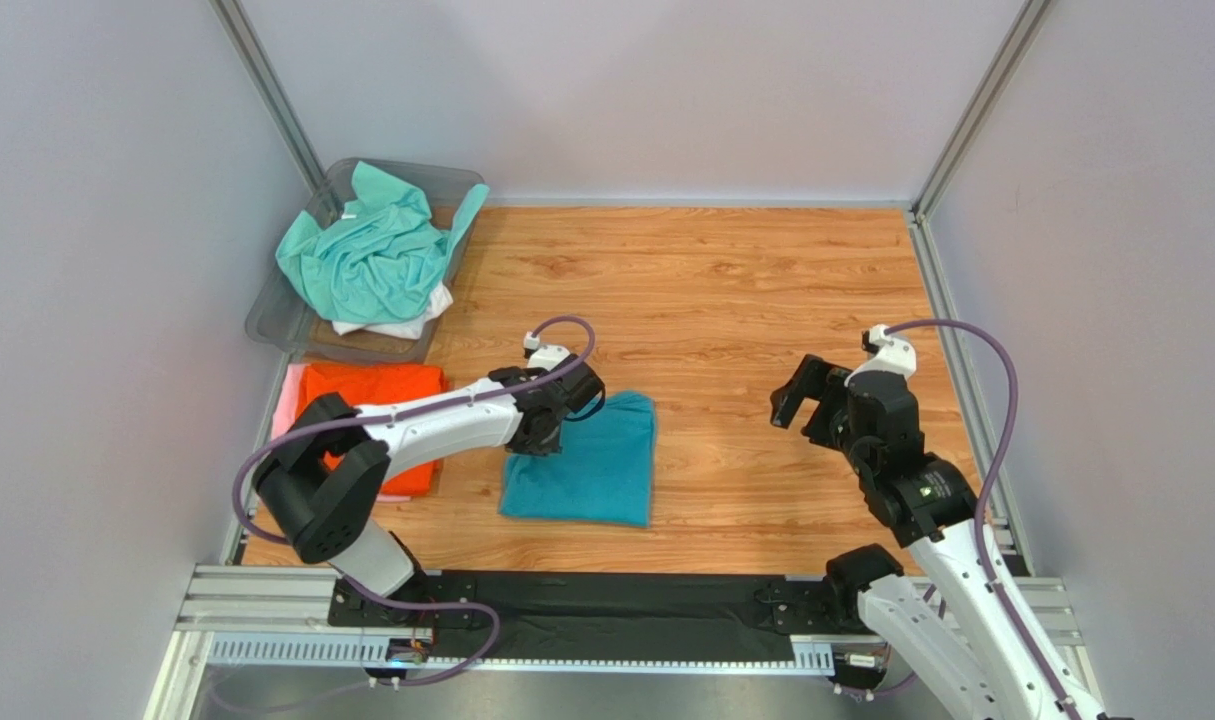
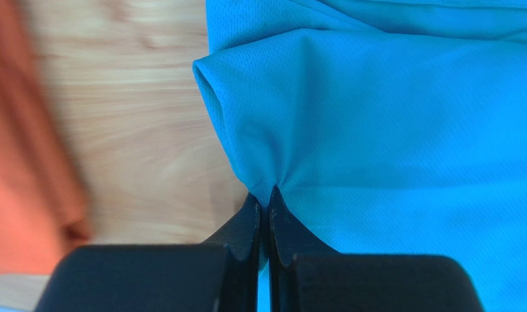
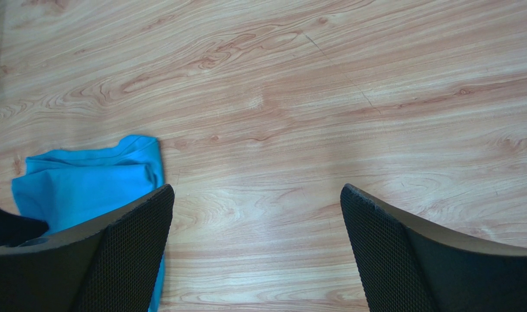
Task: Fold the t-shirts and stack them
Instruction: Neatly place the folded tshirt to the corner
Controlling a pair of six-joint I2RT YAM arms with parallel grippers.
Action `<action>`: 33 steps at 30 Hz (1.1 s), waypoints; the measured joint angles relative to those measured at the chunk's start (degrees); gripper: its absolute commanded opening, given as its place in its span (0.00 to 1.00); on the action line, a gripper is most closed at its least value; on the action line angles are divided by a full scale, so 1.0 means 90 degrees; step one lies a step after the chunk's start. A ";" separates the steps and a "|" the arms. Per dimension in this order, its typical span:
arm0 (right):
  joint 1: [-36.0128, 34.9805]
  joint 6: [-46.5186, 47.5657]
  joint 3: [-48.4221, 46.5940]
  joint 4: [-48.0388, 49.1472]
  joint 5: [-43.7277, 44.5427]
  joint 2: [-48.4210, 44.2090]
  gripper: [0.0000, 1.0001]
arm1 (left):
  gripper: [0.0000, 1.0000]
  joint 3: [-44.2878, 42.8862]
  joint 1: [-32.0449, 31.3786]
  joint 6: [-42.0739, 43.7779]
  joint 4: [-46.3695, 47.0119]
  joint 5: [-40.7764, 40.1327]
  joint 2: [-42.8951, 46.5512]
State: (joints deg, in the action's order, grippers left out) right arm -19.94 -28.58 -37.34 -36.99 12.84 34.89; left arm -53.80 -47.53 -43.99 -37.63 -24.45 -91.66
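Two arms stood over the table, and only your left one had cloth in it. Your left claw (image 2: 266,195) was pressed together on a small pinch of the teal-blue t-shirt (image 1: 595,468). It gripped the shirt at its left edge, so the folded body spread away from the fingertips to the right across the wooden table (image 1: 748,300). The shirt lay as a rough rectangle near the front middle of the table.

Near its left side, apart from it, sat the orange t-shirt (image 1: 370,390), folded on top of a pale pink t-shirt (image 1: 281,417). Behind those, the mint-green t-shirt (image 1: 370,252) was heaped over a white t-shirt (image 1: 406,321) in the grey bin (image 1: 272,312).

Your right claw (image 1: 797,399) hung spread wide with nothing between its fingers, well to the right of the teal-blue t-shirt.
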 measured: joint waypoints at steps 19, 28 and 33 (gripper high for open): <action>0.0437 0.0046 0.0002 0.0107 -0.0549 0.0066 1.00 | 0.00 -0.0063 0.0401 0.1593 -0.2004 -0.2618 0.1834; 0.0476 0.0046 0.0002 0.0100 -0.0546 0.0049 1.00 | 0.00 -0.0340 0.1134 0.2033 -0.2261 -0.3181 0.2154; 0.0488 0.0046 0.0002 0.0095 -0.0546 0.0073 1.00 | 0.00 -0.0549 0.1246 0.2081 -0.2701 -0.3356 0.2421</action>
State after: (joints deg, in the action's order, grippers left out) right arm -15.55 -28.16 -37.32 -36.14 7.92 35.55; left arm -58.74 -36.32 -25.26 -61.93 -54.65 -69.87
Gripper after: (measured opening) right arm 0.998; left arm 0.017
